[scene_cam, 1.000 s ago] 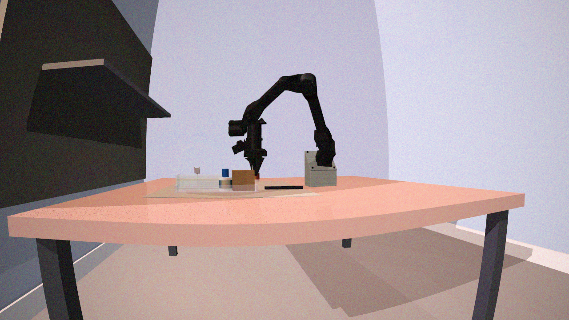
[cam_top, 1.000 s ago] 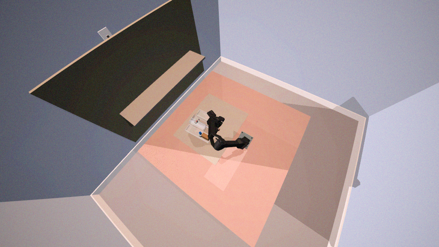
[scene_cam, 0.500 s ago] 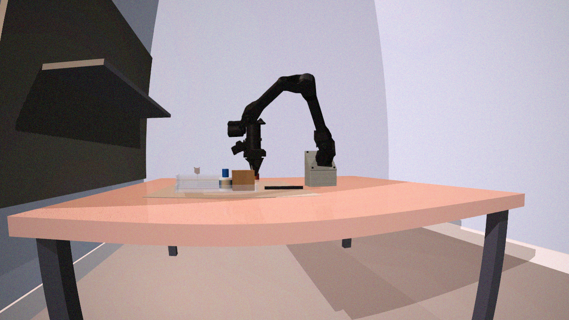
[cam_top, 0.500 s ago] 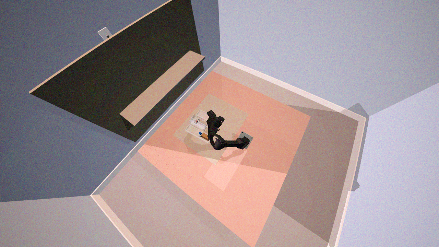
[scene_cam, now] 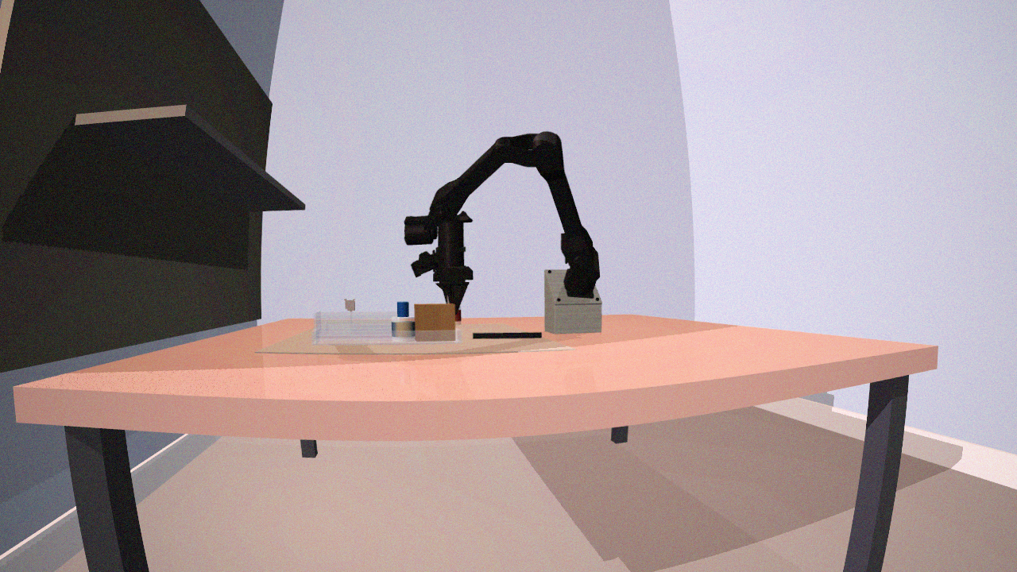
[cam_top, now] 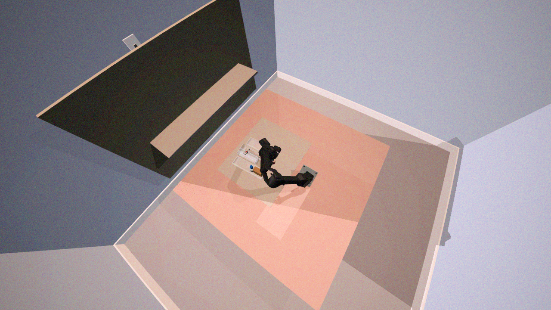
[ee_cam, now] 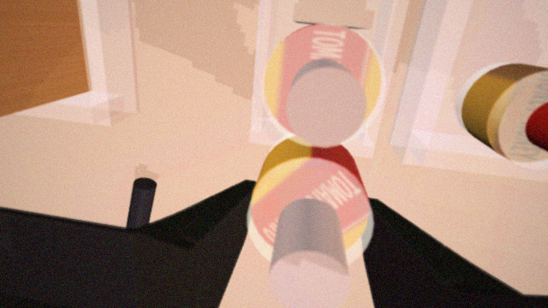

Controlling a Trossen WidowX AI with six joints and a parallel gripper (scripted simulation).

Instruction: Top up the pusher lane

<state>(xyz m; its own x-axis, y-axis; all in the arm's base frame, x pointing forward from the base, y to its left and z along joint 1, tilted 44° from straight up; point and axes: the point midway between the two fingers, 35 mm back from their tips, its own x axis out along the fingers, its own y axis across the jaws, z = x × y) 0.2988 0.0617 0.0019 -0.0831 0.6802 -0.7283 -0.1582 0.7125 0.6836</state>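
My gripper (ee_cam: 308, 200) (scene_cam: 454, 304) is shut on a tomato jar (ee_cam: 261, 210) (scene_cam: 458, 314) with a red and yellow label and grey lid. The jar looks upright, just outside the front end of the clear sprung lane (ee_cam: 258, 107). A matching tomato jar (ee_cam: 293, 47) stands in that lane by its front end, with the pusher plate (ee_cam: 334, 12) directly behind it. The two jars overlap in the wrist view; whether they touch cannot be told. The held jar's base and the low front stop are partly hidden. In the top view the arm hides the fingertips.
A jar with a yellow-brown band (ee_cam: 477, 109) and red lid is in the neighbouring clear lane, right in the wrist view. On the other side are a brown block (ee_cam: 38, 51) (scene_cam: 434, 319) and a blue-lidded jar (scene_cam: 402, 326) (cam_top: 251, 167). A black bar (scene_cam: 507, 334) lies near the base.
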